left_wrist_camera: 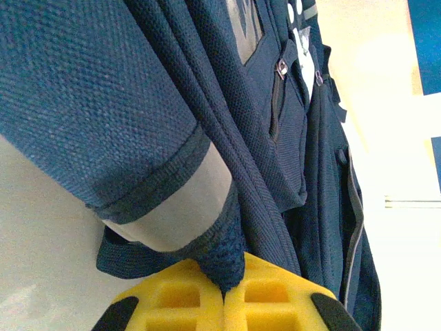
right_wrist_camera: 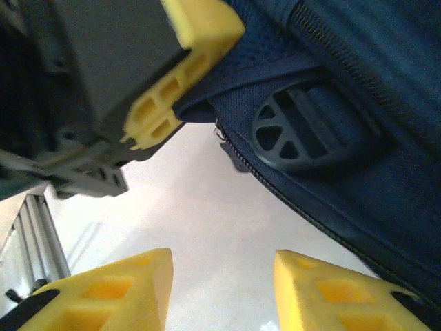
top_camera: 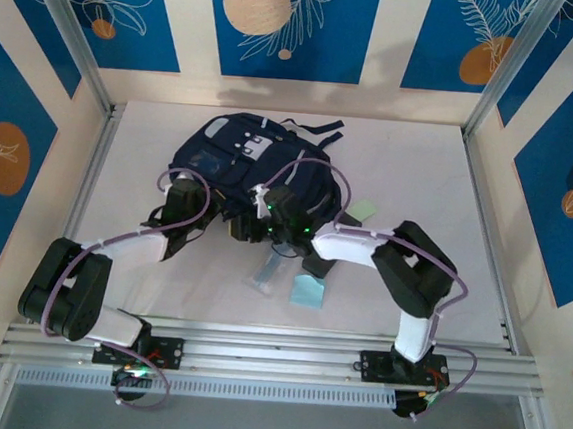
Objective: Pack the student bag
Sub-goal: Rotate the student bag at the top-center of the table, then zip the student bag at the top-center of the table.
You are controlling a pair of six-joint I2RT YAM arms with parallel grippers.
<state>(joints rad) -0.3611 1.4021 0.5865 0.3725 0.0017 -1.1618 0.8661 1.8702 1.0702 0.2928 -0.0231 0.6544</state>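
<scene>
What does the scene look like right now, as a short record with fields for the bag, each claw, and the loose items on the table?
student bag: navy backpack lying on the white table, toward the far side
left claw: shut on a fold of the bag's navy fabric
right claw: open, nothing between its fingers, at the bag's edge near a black buckle
loose items: light blue pad in front of the bag; light green card to its right

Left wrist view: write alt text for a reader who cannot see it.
Yellow fingers at the bottom edge pinch a navy fold of the student bag. Its fabric and grey-white stripe rise above; white table at lower left.
</scene>
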